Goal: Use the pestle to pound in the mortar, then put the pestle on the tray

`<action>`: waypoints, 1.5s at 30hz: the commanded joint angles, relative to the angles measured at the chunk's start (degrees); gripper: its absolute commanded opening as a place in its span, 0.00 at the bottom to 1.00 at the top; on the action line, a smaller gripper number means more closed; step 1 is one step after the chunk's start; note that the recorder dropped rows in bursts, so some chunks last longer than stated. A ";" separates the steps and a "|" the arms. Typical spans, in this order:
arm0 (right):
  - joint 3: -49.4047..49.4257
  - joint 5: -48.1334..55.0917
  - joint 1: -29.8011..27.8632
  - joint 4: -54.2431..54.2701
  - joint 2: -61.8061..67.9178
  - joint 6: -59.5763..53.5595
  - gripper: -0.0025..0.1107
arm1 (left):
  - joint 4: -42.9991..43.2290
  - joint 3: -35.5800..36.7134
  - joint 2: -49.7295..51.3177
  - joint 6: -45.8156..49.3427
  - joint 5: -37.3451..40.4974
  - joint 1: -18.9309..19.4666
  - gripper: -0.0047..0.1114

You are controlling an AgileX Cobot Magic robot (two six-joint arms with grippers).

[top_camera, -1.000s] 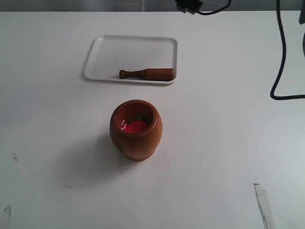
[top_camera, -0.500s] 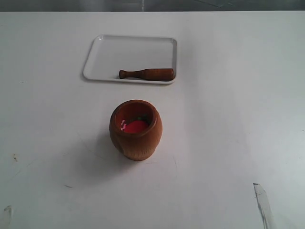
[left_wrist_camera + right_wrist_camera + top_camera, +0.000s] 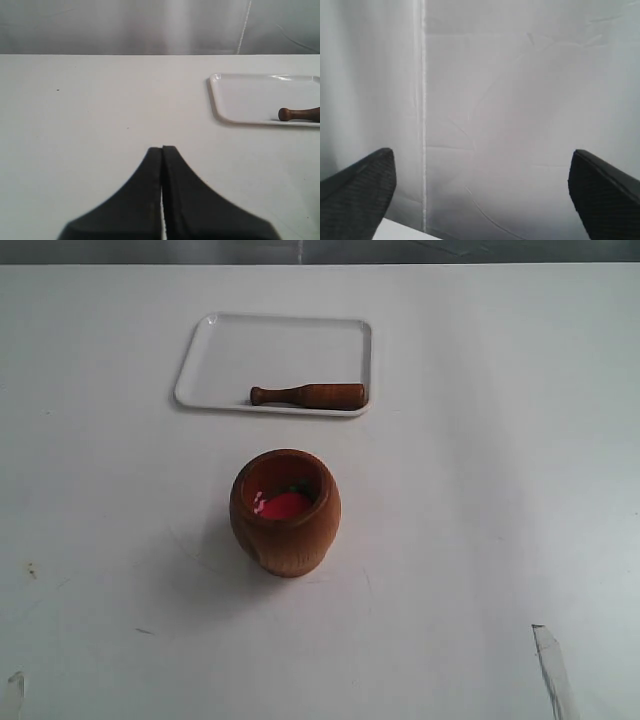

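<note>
The reddish-brown wooden mortar [image 3: 285, 512] stands upright mid-table with red-pink material inside. The dark pestle [image 3: 308, 395] lies flat in the white tray [image 3: 240, 350], along its near rim; its knobbed end [image 3: 300, 114] and the tray [image 3: 245, 97] also show in the left wrist view. Neither arm appears in the exterior view. My left gripper [image 3: 162, 149] is shut and empty, raised over bare table well away from the tray. In the right wrist view my right gripper [image 3: 482, 192] is open and empty, facing a white cloth backdrop.
A strip of clear tape [image 3: 553, 670] lies on the table near the front right corner. Small marks [image 3: 30, 570] dot the white table at the left. A pale curtain hangs behind the table's far edge.
The black cable and arm parts at the top and right edge of the exterior view have gone out of sight. Mortar, pestle and tray have not moved.
</note>
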 commanded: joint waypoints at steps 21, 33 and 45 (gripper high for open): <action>33.15 -39.70 3.76 -35.37 -35.17 25.51 0.34 | -0.42 0.03 -0.07 -0.47 -0.17 -0.44 0.04; 35.20 13.57 7.96 -41.38 -62.66 27.61 0.02 | -0.42 0.03 -0.07 -0.47 -0.17 -0.44 0.04; 41.14 56.78 7.73 -43.38 -65.11 -15.81 0.02 | -0.42 0.03 -0.07 -0.47 -0.17 -0.44 0.04</action>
